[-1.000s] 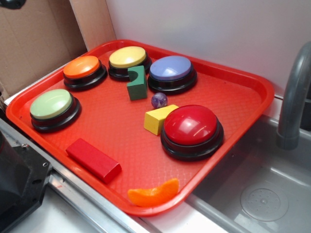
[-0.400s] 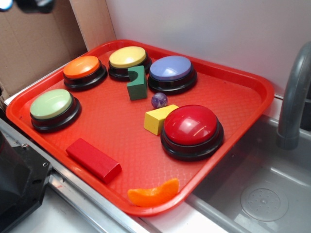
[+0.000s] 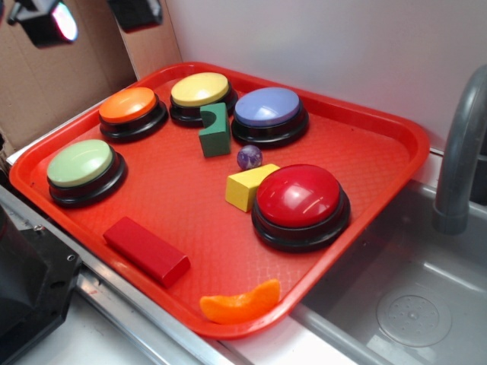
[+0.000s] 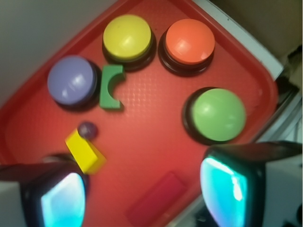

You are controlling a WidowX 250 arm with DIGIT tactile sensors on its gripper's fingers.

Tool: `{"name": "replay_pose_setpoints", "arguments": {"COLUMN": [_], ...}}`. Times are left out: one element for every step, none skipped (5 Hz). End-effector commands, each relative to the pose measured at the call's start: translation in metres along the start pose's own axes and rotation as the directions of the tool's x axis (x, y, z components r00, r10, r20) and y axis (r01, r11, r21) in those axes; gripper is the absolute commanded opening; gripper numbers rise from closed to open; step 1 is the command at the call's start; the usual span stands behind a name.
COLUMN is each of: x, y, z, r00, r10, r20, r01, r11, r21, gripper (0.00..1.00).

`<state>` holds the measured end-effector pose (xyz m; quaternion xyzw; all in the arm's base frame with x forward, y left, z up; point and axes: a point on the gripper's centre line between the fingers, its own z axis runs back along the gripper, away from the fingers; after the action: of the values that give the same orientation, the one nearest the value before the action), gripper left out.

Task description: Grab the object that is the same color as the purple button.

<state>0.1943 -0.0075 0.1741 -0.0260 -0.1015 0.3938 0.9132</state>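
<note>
- Exterior view: the pincer (image 3: 95, 17) hangs at the top left corner, above the red tray's (image 3: 380, 129) far left edge, its fingers spread apart and empty. The small purple ball (image 3: 249, 157) lies well apart from it, down and to the right, between the purple button (image 3: 268, 108), the green notched block (image 3: 215, 131) and the yellow block (image 3: 245, 186).
- Wrist view: both fingers (image 4: 61, 198) frame the bottom, wide apart. The ball (image 4: 87, 129) sits just above the left finger, touching the yellow block (image 4: 84, 151), below the purple button (image 4: 72, 80).
</note>
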Motion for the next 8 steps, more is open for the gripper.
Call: {"name": "replay_pose_setpoints", "arguments": {"x": [0.016, 0.01, 0.007, -0.001, -0.006, -0.006, -0.007, -0.008], "y": [-0.037, -0.054, -0.06, -0.06, -0.06, -0.061, -0.06, -0.06], "z": [-0.052, -0.086, -0.112, -0.123, -0.139, -0.152, -0.156, -0.156], "r00": [0.989, 0.99, 0.988, 0.985, 0.986, 0.985, 0.984, 0.985], "r10": [0.142, 0.139, 0.145, 0.162, 0.154, 0.155, 0.165, 0.158], "r20": [0.043, 0.039, 0.047, 0.066, 0.067, 0.069, 0.071, 0.064], "r01": [-0.14, -0.135, -0.143, -0.16, -0.154, -0.156, -0.167, -0.159], "r11": [0.989, 0.988, 0.988, 0.987, 0.988, 0.988, 0.986, 0.987], "r21": [-0.056, -0.076, -0.053, -0.026, -0.004, 0.015, 0.013, 0.009], "gripper": [1.0, 1.0, 1.0, 1.0, 1.0, 1.0, 1.0, 1.0]}}
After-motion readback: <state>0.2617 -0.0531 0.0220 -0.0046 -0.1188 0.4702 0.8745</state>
